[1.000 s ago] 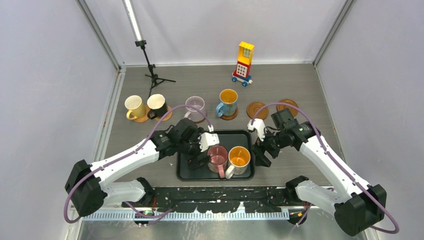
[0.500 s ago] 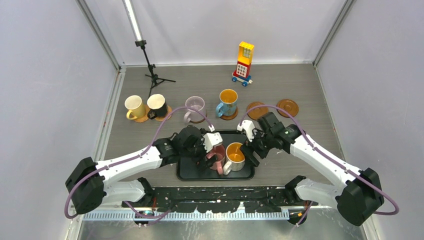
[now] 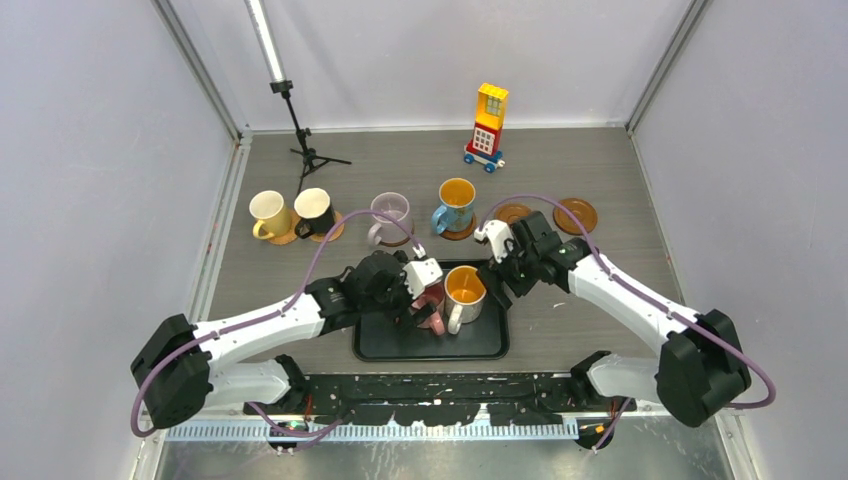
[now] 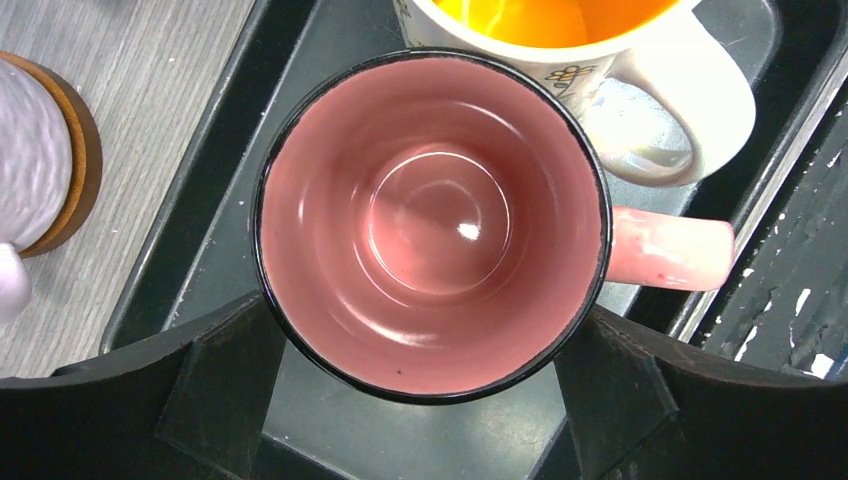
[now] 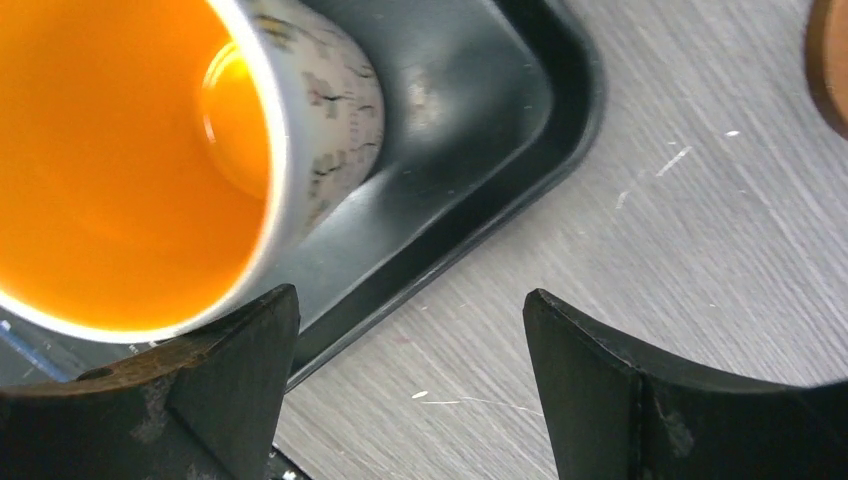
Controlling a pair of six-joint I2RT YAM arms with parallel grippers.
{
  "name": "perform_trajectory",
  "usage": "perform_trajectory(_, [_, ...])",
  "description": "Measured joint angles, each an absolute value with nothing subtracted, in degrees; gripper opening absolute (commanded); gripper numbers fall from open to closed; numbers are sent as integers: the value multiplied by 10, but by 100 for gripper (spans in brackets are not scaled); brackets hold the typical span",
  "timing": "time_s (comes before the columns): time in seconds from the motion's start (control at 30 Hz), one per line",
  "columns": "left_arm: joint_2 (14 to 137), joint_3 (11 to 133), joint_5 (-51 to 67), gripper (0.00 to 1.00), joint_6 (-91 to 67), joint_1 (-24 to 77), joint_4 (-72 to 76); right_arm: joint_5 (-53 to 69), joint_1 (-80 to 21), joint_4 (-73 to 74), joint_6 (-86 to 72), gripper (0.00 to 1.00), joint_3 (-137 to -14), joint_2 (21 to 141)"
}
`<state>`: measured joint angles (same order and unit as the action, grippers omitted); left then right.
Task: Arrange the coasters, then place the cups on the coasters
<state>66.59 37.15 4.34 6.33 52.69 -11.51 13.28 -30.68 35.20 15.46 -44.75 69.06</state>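
Left hand [image 4: 420, 388] spread, straddling pink mug [image 4: 430, 220] in tray [image 4: 215, 170] — set to clamp. Right hand [image 5: 412, 385] spread beside orange-lined mug [image 5: 130, 150] by tray's right edge; two bare coasters [image 3: 576, 213] lie at desk's [image 3: 600, 170] far right.

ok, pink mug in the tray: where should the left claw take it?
Grip the pink mug across its round body, at a slant from above: it stands upright, and the open left claw straddles it. Avoid the handle, crowded by the whitish mug.
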Motion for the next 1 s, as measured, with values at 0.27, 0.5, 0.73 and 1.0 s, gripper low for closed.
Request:
perform_trajectory(0.27, [664, 371, 32, 100, 67, 523, -113, 117, -239, 321, 124, 86, -502, 759])
perform_trajectory(0.5, [656, 373, 28, 100, 52, 460, -133, 142, -220, 405, 75, 86, -555, 730])
perform_trajectory(0.73, [609, 373, 29, 100, 37, 443, -145, 189, -271, 538, 15, 86, -637, 696])
perform_trajectory(1.0, [552, 372, 70, 100, 59, 443, -181, 204, -306, 616, -4, 86, -642, 717])
